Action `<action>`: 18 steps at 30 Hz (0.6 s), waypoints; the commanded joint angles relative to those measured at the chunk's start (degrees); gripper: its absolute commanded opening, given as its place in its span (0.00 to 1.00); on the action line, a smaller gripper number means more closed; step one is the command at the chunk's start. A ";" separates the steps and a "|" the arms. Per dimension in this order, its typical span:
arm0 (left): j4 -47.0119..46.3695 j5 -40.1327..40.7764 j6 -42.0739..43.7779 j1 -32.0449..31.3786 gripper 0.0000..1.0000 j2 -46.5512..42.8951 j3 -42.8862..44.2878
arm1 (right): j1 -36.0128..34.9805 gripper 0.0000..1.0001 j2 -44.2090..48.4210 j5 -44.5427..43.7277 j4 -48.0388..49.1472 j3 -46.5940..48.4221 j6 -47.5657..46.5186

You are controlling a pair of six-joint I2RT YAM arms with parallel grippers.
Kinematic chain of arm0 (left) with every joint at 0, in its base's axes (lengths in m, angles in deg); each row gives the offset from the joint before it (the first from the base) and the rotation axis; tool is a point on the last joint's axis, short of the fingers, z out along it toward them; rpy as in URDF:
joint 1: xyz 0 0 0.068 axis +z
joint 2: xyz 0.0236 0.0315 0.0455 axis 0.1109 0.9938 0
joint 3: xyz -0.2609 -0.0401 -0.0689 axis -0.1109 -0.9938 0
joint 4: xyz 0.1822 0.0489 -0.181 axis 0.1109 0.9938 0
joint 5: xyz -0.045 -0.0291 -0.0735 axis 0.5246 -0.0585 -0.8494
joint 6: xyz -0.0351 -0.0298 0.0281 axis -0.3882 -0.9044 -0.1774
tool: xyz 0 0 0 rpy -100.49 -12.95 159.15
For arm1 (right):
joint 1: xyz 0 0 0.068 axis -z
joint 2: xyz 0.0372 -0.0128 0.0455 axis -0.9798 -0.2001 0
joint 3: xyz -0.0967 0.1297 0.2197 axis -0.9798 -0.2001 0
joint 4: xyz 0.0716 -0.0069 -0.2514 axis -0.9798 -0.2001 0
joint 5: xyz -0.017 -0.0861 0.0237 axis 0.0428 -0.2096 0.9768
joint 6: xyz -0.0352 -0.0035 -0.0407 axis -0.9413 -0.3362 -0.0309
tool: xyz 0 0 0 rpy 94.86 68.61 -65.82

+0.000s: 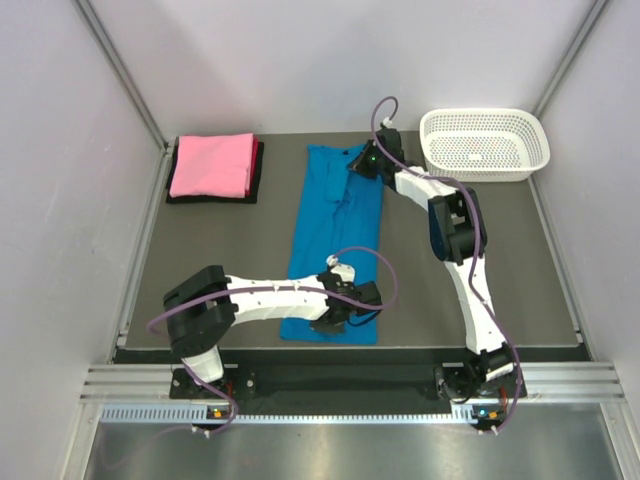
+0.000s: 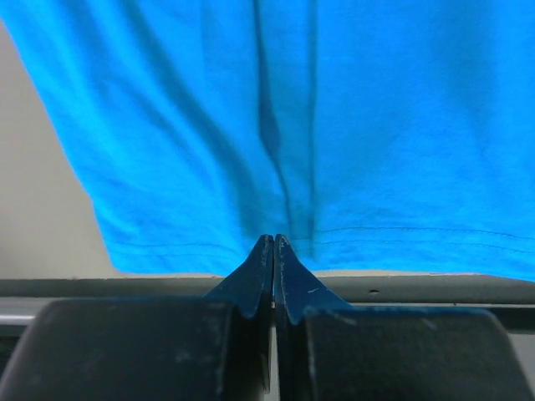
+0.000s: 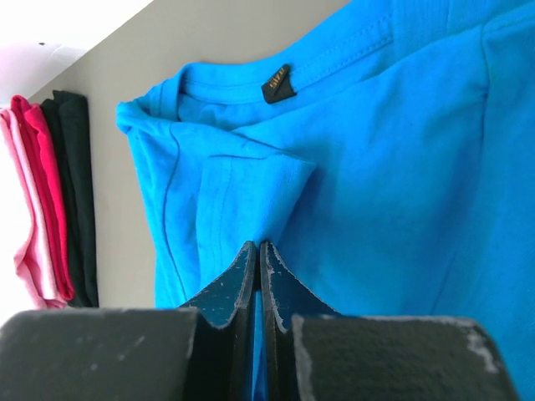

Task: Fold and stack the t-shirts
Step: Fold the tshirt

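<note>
A long blue t-shirt (image 1: 335,230), already narrowed into a strip, lies on a dark table (image 1: 230,260) between our 2 grippers. The left gripper (image 2: 273,242) has its jaws pressed together at the shirt's bottom hem. Creases run straight into the tips, so we judge they pinch the cloth. The right gripper (image 3: 257,251) is clamped on a fold of fabric just below the collar, with a sliver of blue showing between its jaws and the neck label beyond the tips. A folded stack (image 1: 212,167), pink on top, sits well off to the left of the right jaws, and a white basket (image 1: 484,143) is near their other side. To fold well, we should lift both ends evenly, bring hem to collar, and line up the side edges before letting go.
</note>
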 commanded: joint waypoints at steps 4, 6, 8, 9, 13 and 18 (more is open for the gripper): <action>4.46 2.04 -0.57 -0.40 0.20 0.08 3.96 | 0.61 0.00 3.97 0.35 4.53 -0.34 -0.46; 3.41 1.16 -0.30 -0.49 0.28 0.16 3.96 | 0.70 0.00 3.88 0.44 4.53 -0.34 -0.28; 2.97 0.37 -0.21 -0.93 0.35 0.16 3.96 | 0.61 0.00 3.80 0.53 4.53 -0.43 -0.19; 2.71 0.19 -0.21 -1.11 0.36 0.34 4.04 | 0.70 0.00 3.80 0.53 4.44 -0.43 -0.28; 2.96 -0.69 -0.21 -1.90 0.37 1.65 3.69 | 0.61 0.00 3.71 0.44 4.18 -0.43 -0.11; 2.71 -1.30 -0.13 -2.07 0.33 3.59 3.25 | 0.70 0.00 3.80 0.35 4.09 -0.34 -0.02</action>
